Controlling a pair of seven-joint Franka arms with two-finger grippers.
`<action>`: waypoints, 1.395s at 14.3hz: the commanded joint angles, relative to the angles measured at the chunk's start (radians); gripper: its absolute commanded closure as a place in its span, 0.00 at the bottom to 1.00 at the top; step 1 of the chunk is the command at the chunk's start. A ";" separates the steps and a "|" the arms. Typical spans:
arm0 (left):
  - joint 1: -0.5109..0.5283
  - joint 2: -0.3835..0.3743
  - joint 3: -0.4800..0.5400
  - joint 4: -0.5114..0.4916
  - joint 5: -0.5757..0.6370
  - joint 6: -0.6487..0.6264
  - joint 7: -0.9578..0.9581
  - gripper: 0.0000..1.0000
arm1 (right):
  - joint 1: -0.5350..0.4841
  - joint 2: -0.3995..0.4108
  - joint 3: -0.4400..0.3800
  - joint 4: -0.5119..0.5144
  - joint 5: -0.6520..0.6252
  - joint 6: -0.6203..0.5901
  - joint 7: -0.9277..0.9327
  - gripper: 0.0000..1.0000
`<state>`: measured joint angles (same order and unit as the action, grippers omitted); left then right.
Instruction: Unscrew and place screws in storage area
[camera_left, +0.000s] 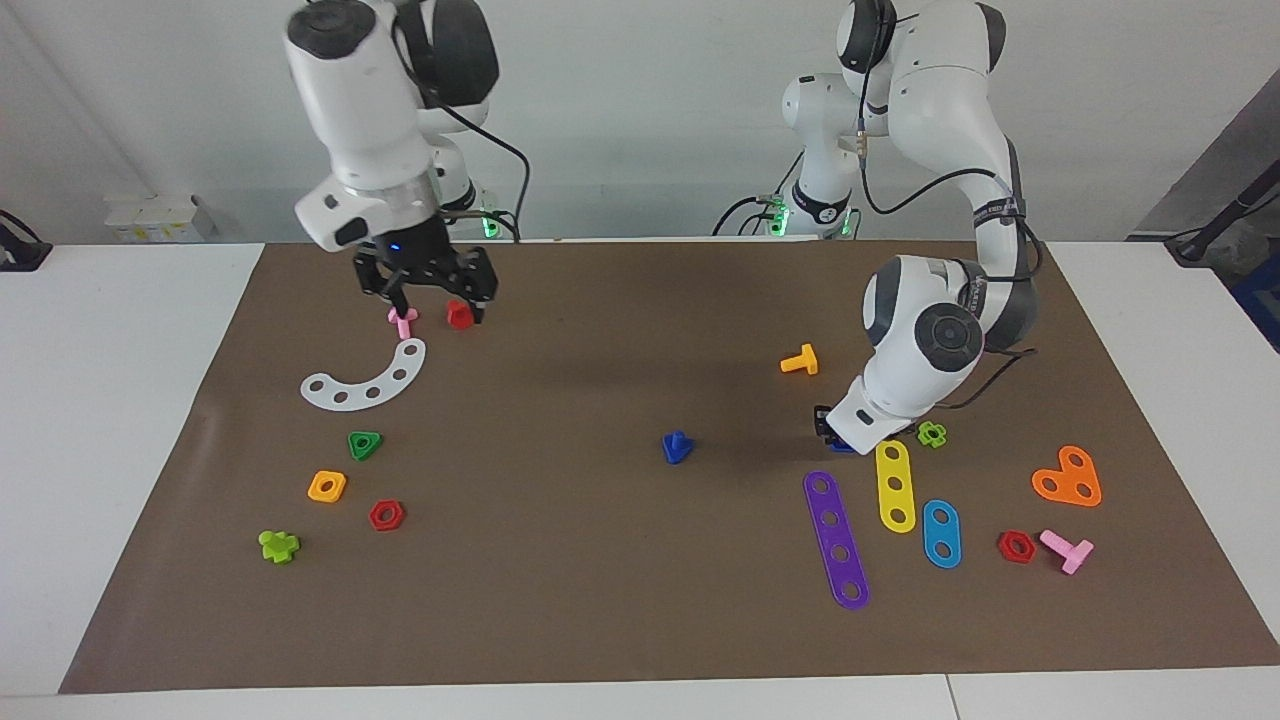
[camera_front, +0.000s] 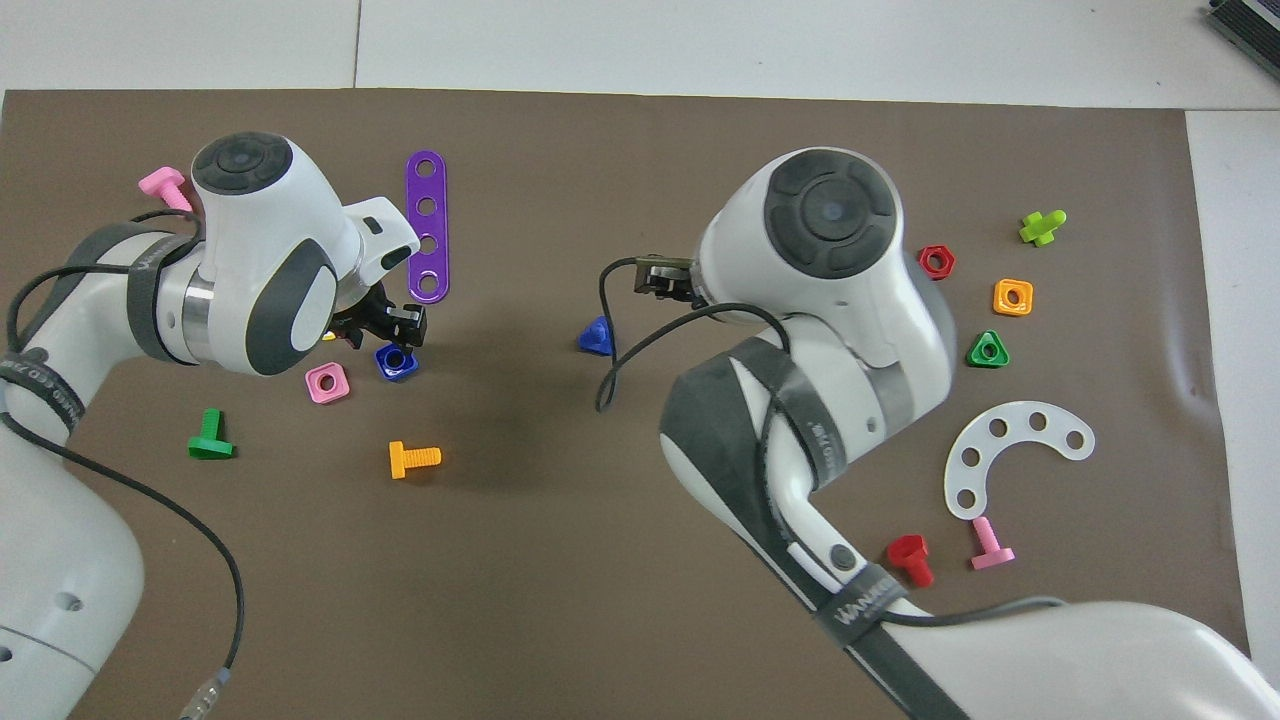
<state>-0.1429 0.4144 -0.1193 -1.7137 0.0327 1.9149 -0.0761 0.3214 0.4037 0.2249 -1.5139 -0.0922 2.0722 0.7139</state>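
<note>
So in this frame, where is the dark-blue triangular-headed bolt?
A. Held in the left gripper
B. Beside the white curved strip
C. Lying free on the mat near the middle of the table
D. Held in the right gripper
C: the dark-blue bolt lies alone on the brown mat, with no gripper touching it and well short of the white curved strip.

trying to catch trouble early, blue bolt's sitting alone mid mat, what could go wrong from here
The blue bolt stands head down, stem up; an off-centre pinch by the raised right gripper, jaws open, may tip it.
The patch by the white strip is crowded with the green triangle and orange square; a drop may land on one.
The left gripper sits low by the blue nut; both arms could clash mid mat.
</note>
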 joint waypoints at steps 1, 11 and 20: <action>0.002 -0.039 0.004 -0.038 -0.020 0.032 0.010 0.03 | 0.028 0.091 0.005 0.060 -0.027 0.074 0.065 0.05; 0.220 -0.175 0.010 0.177 -0.005 -0.244 0.187 0.03 | 0.128 0.253 0.004 0.069 -0.222 0.207 0.073 0.39; 0.206 -0.476 0.004 0.028 -0.008 -0.372 0.159 0.02 | 0.131 0.250 0.007 0.030 -0.210 0.209 0.075 0.55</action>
<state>0.0790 0.0218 -0.1221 -1.5726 0.0327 1.5239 0.0940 0.4587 0.6574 0.2247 -1.4713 -0.2928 2.2572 0.7940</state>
